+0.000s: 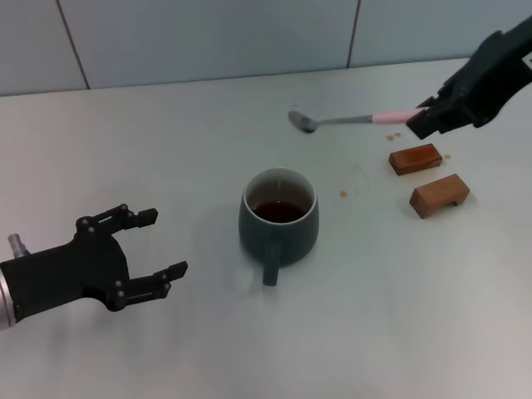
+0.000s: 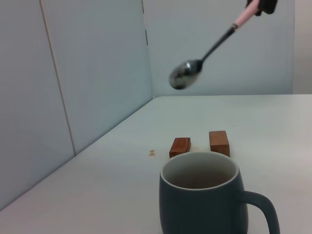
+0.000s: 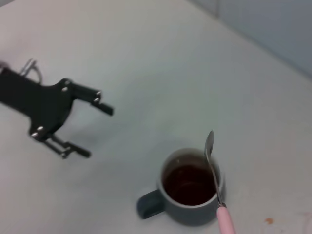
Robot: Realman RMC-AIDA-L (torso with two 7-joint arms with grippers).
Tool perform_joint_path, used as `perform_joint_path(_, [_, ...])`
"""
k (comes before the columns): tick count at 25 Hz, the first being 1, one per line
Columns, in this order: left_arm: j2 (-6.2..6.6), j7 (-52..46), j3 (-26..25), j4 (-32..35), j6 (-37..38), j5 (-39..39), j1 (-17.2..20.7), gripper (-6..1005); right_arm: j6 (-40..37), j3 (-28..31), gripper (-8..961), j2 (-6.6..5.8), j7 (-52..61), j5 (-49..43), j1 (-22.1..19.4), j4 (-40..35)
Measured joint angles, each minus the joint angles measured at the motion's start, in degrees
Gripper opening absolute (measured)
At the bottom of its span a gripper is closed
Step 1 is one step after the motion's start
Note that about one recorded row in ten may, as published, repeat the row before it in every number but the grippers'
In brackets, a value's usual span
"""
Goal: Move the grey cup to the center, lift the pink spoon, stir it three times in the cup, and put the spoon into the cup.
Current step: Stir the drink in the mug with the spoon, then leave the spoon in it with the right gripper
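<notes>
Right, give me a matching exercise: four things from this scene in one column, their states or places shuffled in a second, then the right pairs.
Column one:
1. grey cup
2. pink spoon
3. left gripper
4. two wooden blocks

Column two:
A. open and empty, left of the cup
B. lying on the table under the right arm
C. standing on the table with brown liquid inside
D. held in the air by the right gripper

Pairs: 1-C, 2-D, 3-A, 4-B
</notes>
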Motion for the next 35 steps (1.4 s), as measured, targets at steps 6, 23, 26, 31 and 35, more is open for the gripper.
perform_joint_path(6, [0.0, -0.02, 0.0, -0.49, -0.18, 0.0, -0.61, 829, -0.56, 0.07, 132, -3.25, 1.51, -0.16, 4.36, 11.35])
perform_joint_path(23, [0.19, -0.08, 0.0, -1.59, -0.2, 0.05, -1.8, 829, -0.29, -0.32, 137, -9.53, 2.08, -1.17, 13.11, 32.69])
perform_joint_path(26, [0.18, -0.08, 0.0, -1.58, -0.2, 0.07, -1.91, 829, 0.34, -0.39, 137, -9.36, 1.54, -3.16, 13.69, 34.5])
perform_joint_path(31, [0.18, -0.2, 0.01, -1.63, -0.2, 0.14, -2.32, 829, 3.17, -1.87, 139, -8.76, 0.83, -4.76, 14.22, 37.27])
perform_joint_path(35, [0.15, -0.25, 0.0, -2.1, -0.19, 0.17, -2.63, 829, 6.42, -4.51, 140, -8.19, 0.4, -4.92, 14.51, 39.53])
